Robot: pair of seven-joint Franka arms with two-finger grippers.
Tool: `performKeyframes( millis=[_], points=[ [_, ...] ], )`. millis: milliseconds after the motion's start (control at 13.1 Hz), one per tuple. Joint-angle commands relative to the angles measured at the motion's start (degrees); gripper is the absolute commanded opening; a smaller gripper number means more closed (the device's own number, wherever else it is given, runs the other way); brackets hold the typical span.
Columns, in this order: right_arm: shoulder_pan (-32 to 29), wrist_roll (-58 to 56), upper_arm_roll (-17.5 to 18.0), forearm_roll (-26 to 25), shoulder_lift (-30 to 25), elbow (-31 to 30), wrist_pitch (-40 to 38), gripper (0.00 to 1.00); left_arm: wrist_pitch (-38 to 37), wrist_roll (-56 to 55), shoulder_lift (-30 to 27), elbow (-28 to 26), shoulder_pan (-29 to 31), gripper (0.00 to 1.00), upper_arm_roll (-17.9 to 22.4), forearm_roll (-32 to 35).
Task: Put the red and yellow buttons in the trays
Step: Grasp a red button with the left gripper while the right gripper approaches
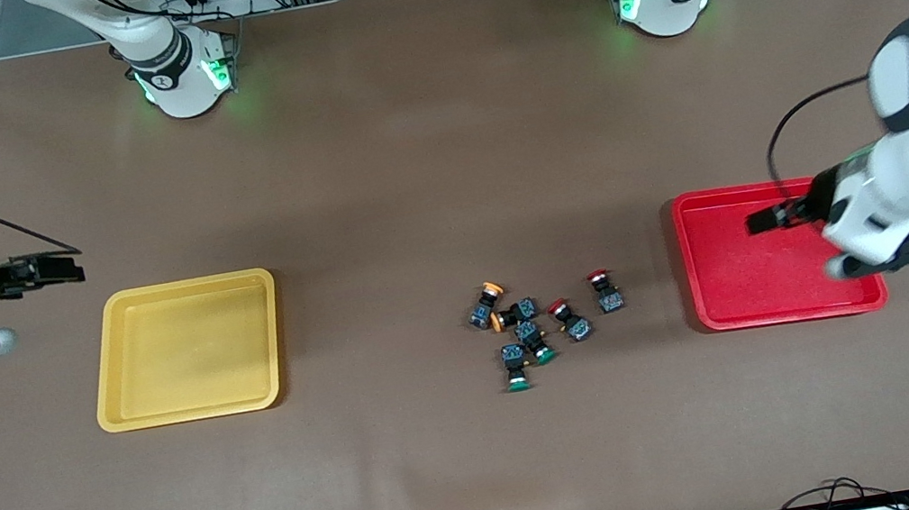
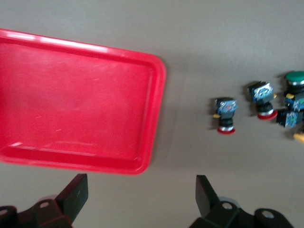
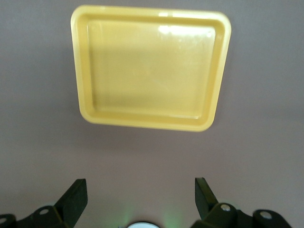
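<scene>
Two red-capped buttons and two yellow-capped buttons lie in a loose cluster on the table between the trays. The yellow tray lies toward the right arm's end and the red tray toward the left arm's end; both hold nothing. My left gripper is open and empty over the red tray. The left wrist view shows its open gripper, the red tray and both red buttons. My right gripper is open and empty over bare table beside the yellow tray.
Two green-capped switches lie in the same cluster, nearest the front camera and close to the yellow-capped ones. One green cap shows in the left wrist view. The arm bases stand along the table's edge farthest from the front camera.
</scene>
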Motion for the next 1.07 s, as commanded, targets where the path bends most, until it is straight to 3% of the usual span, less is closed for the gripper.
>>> performKeyframes(
  millis=[0, 305, 458, 686, 992],
  points=[
    [-0.5, 0.8, 0.9, 0.6, 2.1, 1.9, 0.2, 1.0, 6.2, -7.8, 6.2, 1.4, -4.2, 1.0, 0.2, 1.8],
    [0.2, 3.2, 1.0, 1.4, 4.1, 1.9, 2.4, 1.0, 14.4, -17.5, 13.4, 1.3, -9.1, 1.0, 0.2, 6.6],
    [1.0, 9.4, 1.0, 4.4, 4.7, 1.9, 3.2, 1.0, 17.6, -22.6, 16.3, 1.3, -11.4, 1.0, 0.2, 9.2],
    [3.1, 16.5, 1.0, 8.0, 5.1, 1.9, 4.5, 1.0, 20.9, -28.5, 19.3, 1.3, -13.8, 1.0, 0.3, 12.0],
    [7.7, 26.8, 1.2, 8.4, 5.8, 1.5, 7.0, 1.0, 24.0, -33.2, 21.8, 1.4, -17.2, 1.0, 1.9, 14.3]
  ],
)
